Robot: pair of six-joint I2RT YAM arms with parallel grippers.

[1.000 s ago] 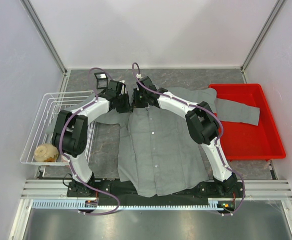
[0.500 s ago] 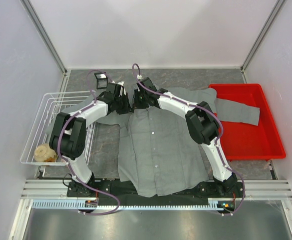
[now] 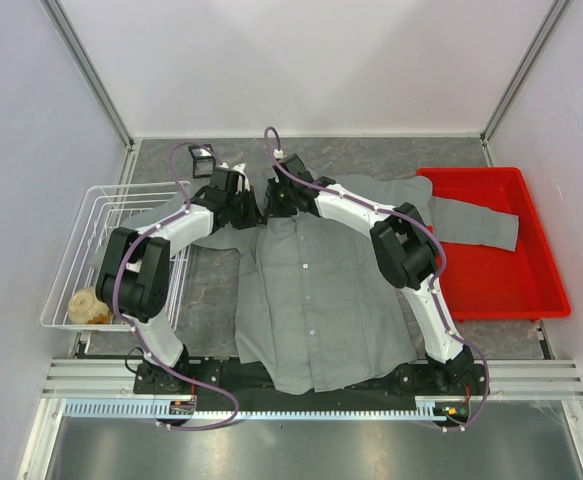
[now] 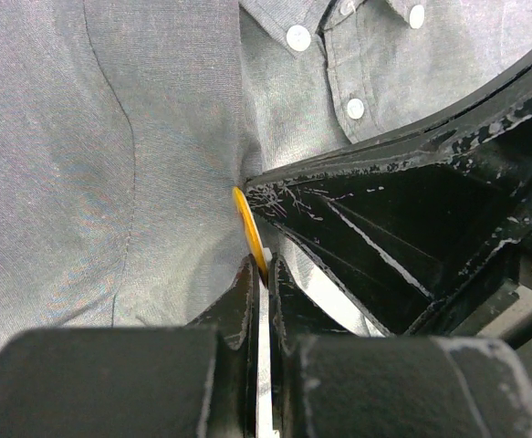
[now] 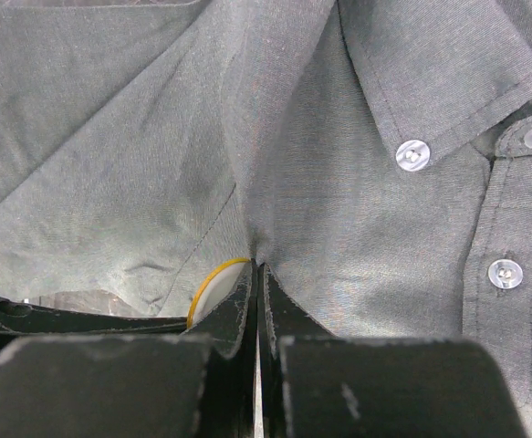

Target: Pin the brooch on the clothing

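Brooch (image 4: 250,233) is sitting edge-on against the clothing (image 3: 316,300), just beside the collar (image 5: 430,82). It is showing as a thin orange-gold arc in the left wrist view and as a pale disc with a gold rim in the right wrist view. Left gripper (image 4: 261,276) is pinching the brooch's lower edge, jaws nearly pressed together with only a thin slit showing between them. Right gripper (image 5: 257,278) is sitting between the brooch and the collar, jaws pressed together and nipping a small pucker of the grey fabric, with creases running out from the pinch. The brooch is lying just outside the right jaws, touching the outer face of one finger. Pale buttons (image 5: 412,154) are showing at the collar tip and down the placket just beside it. In the top view both grippers are meeting tip to tip right at the collar, and the brooch is too small to make out there. The clothing is lying front up on the grey table (image 3: 371,155), hem toward the arm bases and collar at the far end. One sleeve (image 3: 476,222) is reaching from the collar's right across into the red tray (image 3: 491,285). Wire basket (image 3: 121,187) is standing well apart from the collar on the left, holding a tan round thing (image 3: 89,305) in its near corner.
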